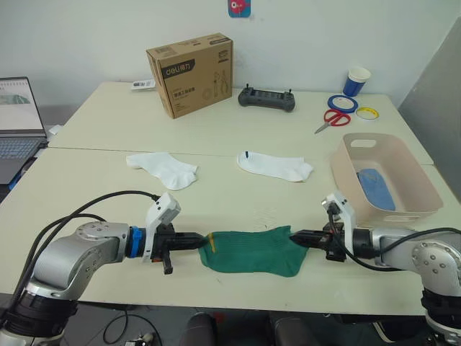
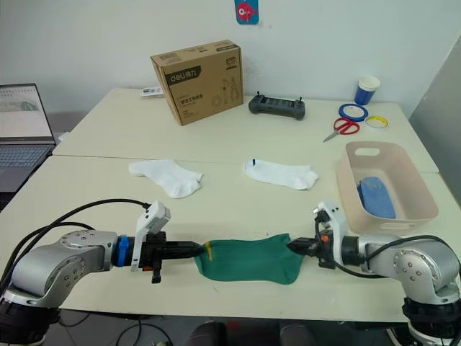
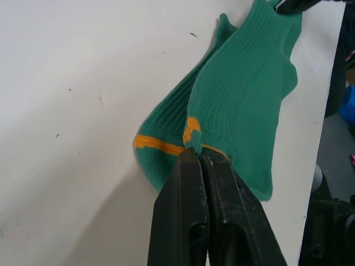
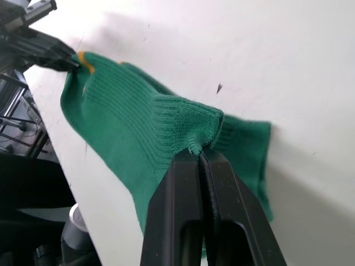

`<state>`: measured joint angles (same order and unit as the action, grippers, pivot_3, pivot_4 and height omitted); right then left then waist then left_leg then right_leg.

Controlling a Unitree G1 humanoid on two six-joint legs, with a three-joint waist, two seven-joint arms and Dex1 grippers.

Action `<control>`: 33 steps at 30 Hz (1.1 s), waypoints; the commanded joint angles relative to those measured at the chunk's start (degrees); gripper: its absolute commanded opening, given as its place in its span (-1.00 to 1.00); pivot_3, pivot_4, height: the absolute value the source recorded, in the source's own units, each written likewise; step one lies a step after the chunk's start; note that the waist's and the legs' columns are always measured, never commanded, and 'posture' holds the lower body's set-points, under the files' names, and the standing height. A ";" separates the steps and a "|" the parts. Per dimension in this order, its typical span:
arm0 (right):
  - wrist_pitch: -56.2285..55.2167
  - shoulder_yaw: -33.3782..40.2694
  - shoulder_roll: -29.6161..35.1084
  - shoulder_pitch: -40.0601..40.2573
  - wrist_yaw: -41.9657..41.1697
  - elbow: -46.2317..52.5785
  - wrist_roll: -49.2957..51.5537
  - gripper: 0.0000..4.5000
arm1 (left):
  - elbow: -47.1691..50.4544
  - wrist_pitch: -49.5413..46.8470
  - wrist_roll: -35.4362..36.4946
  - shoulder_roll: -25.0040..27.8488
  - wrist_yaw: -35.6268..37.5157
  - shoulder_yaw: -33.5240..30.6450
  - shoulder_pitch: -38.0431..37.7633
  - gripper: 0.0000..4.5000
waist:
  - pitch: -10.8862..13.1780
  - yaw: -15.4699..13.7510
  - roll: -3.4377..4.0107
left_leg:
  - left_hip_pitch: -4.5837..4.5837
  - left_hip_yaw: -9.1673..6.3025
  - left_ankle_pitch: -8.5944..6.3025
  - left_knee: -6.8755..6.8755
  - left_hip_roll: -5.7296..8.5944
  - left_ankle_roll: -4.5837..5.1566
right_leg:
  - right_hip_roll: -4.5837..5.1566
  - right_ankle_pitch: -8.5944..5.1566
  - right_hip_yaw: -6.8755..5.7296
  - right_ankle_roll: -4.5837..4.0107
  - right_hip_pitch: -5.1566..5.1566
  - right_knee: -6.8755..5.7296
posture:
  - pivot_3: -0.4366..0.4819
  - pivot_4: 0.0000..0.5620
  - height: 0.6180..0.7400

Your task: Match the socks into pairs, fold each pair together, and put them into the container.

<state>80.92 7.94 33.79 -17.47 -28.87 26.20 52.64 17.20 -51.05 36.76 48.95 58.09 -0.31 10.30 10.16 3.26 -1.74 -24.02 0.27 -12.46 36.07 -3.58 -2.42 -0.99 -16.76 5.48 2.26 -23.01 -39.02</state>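
Pale counter [image 1: 86, 194] under me, pink container [image 1: 414, 184] as my landmark. Well to its left, near my edge, the green socks [image 1: 252, 250] lie stacked. My left hand [image 1: 207, 240] is clenched on the toe end and my right hand [image 1: 294, 236] on the cuff, likely to keep the pair aligned for folding. A blue sock [image 1: 376, 188] already sits inside the container; two white socks [image 1: 162, 168] wait left of it.

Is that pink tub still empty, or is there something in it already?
Not empty. The pink tub already holds something light blue, lying on its floor; whether that is one sock or a folded pair, cannot tell.
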 commanded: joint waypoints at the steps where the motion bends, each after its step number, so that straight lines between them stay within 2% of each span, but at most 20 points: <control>1: -2.66 -1.83 0.15 -1.39 -0.29 -0.21 -1.46 -1.00 | -0.26 1.73 -1.27 -0.71 -0.74 0.43 0.09 -0.99 | 0.00 -0.01 0.00 | -0.01 -0.01 0.00 0.00 0.00 0.00 | -0.01 0.00 -0.01 0.00 0.00 0.00 | -0.05 -0.47 1.00; 9: -2.53 -3.46 1.56 -1.70 -0.99 -0.49 -1.67 -1.00 | 0.32 2.45 -2.10 -1.47 -1.49 0.68 -1.10 -0.99 | 0.00 -0.04 0.00 | -0.26 -0.02 0.00 0.01 0.00 0.00 | 0.00 0.00 -0.02 -0.01 -0.20 0.00 | -0.05 -0.47 1.00; 33: -4.22 -4.05 3.11 1.53 -1.14 0.37 -2.17 -1.00 | -0.22 3.10 -4.12 -3.45 -1.78 3.09 0.99 -0.99 | -0.01 -0.07 -0.01 | -0.26 -0.03 0.00 0.03 0.01 0.00 | -0.01 0.02 -0.03 0.01 -0.19 -0.02 | -0.05 -0.47 1.00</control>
<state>77.85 3.26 36.15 -16.20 -29.50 24.75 50.58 15.34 -48.26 32.43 45.72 56.31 2.64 11.11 10.15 3.19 -1.75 -24.28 0.24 -12.46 36.10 -3.57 -2.42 -1.00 -16.74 5.45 2.27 -23.20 -39.04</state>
